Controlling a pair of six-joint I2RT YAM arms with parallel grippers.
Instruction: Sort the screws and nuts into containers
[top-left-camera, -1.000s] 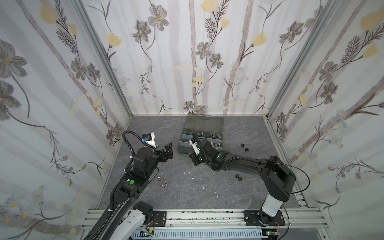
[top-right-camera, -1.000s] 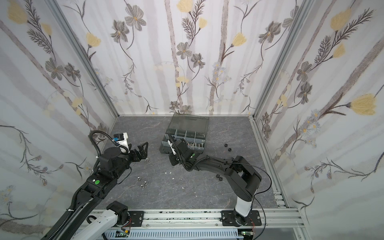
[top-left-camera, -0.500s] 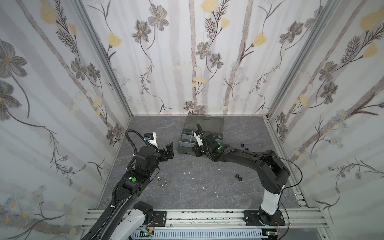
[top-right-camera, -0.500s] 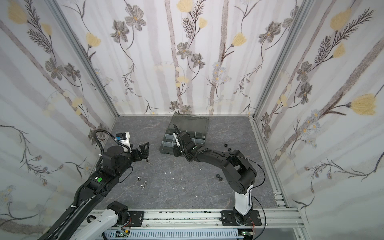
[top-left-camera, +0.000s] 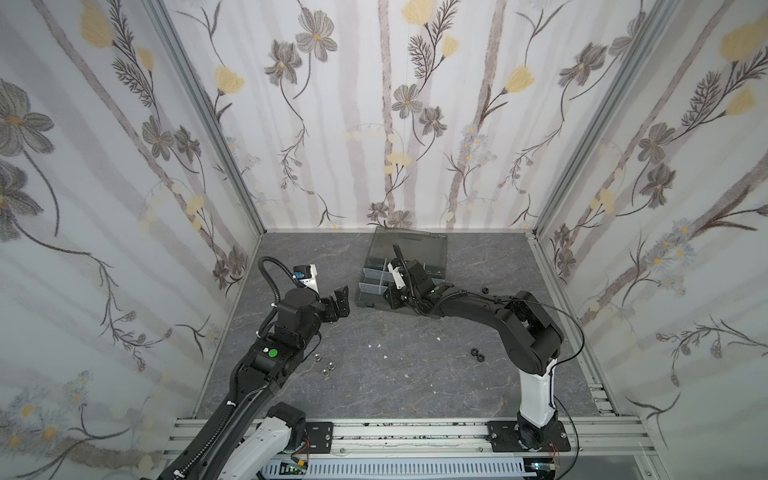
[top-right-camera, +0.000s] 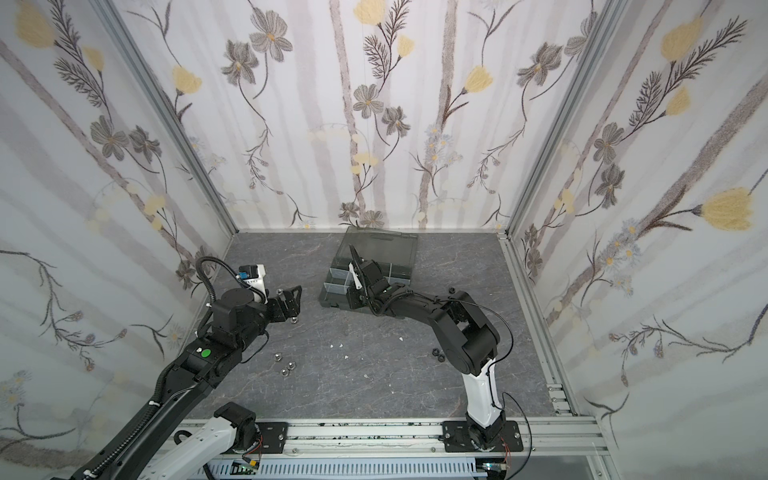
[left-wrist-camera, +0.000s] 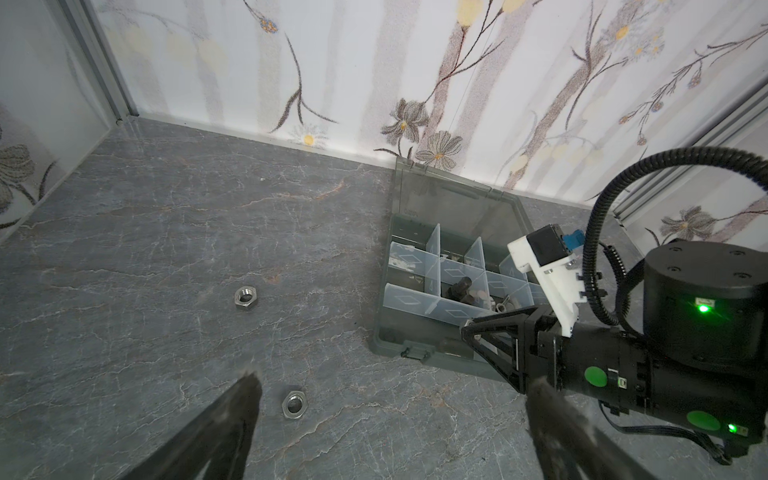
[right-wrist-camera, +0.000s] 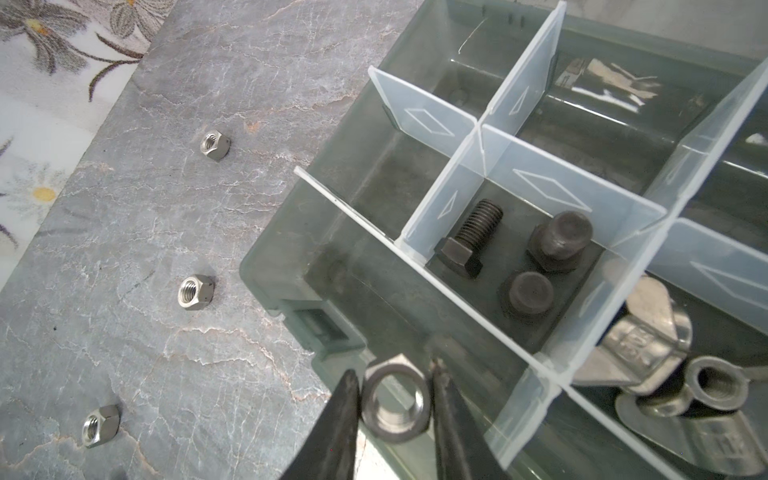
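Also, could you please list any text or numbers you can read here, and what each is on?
No text is legible.
On the wing nuts: stamped marks, too blurred.
On the case lid: a moulded mark, too small.
On the dividers: diamond outlines only, no letters.

The grey marbled table (top-left-camera: 415, 390) is carrying a dark organizer case (top-left-camera: 362, 300) toward the back wall, its smoky lid (top-left-camera: 415, 245) standing open at the rear. Three silver nuts (top-left-camera: 331, 365) are lying in a loose cluster on the left, well apart from the case. Two black nuts (top-left-camera: 473, 352) are sitting side by side on the right. Another black nut (top-left-camera: 484, 287) is resting near the case's right end. Small white flecks (top-left-camera: 370, 345) are lying scattered between them.
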